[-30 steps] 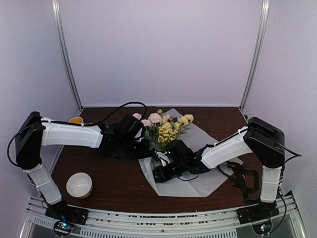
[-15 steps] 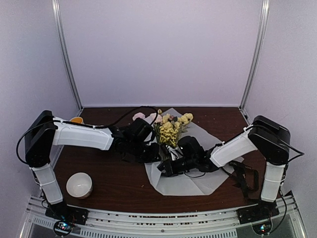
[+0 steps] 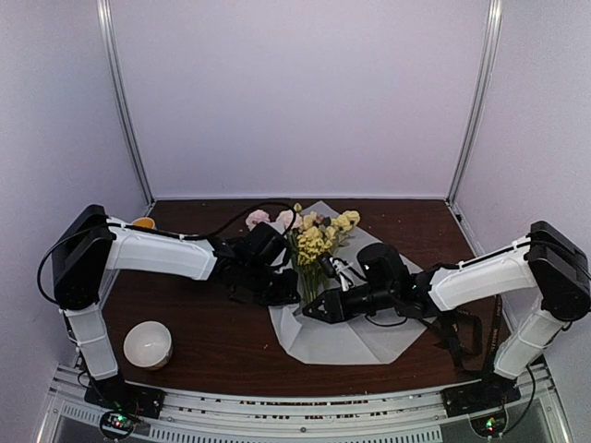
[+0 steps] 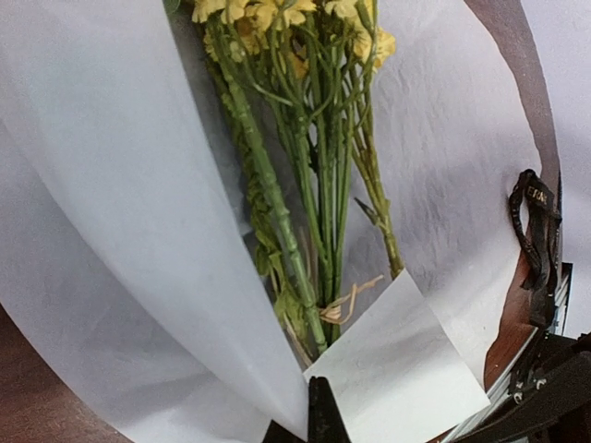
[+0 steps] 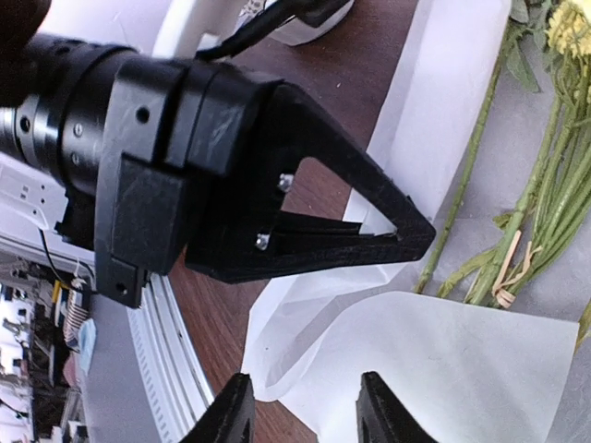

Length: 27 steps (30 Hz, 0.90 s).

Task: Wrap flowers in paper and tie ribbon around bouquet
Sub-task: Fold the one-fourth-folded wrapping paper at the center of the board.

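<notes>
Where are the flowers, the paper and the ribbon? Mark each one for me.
flowers (image 4: 277, 226), left wrist view, on the thickest green stem.
paper (image 4: 434, 138), left wrist view, on the flat sheet right of the stems.
ribbon (image 4: 536, 196), left wrist view, on the lettered upper part of the loop.

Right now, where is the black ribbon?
In the top view, the ribbon lies bunched on the table, right side, beside the paper's right edge and apart from the flowers.

Looking down from above and behind the arm bases (image 3: 118, 399) over the whole table (image 3: 222, 346); pressing in close from both wrists, sharing the flowers (image 4: 314, 185) and paper (image 4: 102, 203).
</notes>
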Tool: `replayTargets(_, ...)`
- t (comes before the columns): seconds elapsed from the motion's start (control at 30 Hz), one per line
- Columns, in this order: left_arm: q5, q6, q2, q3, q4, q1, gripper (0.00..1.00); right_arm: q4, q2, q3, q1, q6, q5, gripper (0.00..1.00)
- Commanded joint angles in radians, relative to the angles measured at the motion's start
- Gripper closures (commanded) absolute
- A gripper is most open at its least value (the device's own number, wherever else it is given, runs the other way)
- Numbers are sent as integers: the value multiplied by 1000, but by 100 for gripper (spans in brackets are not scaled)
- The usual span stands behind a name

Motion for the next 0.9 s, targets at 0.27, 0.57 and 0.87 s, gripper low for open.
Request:
replayTargets(0.27,11,29,5,40,6,5,100,-369,90,241,81,-395,-19,42)
replayTargets(0.57,13,34,5,37,9,5,100,-397,167,284,84,-386,-44,73)
replayTargets(0.87,-51,107,-44,31,-38,7,65,-316,93,156,65,-274,48,100)
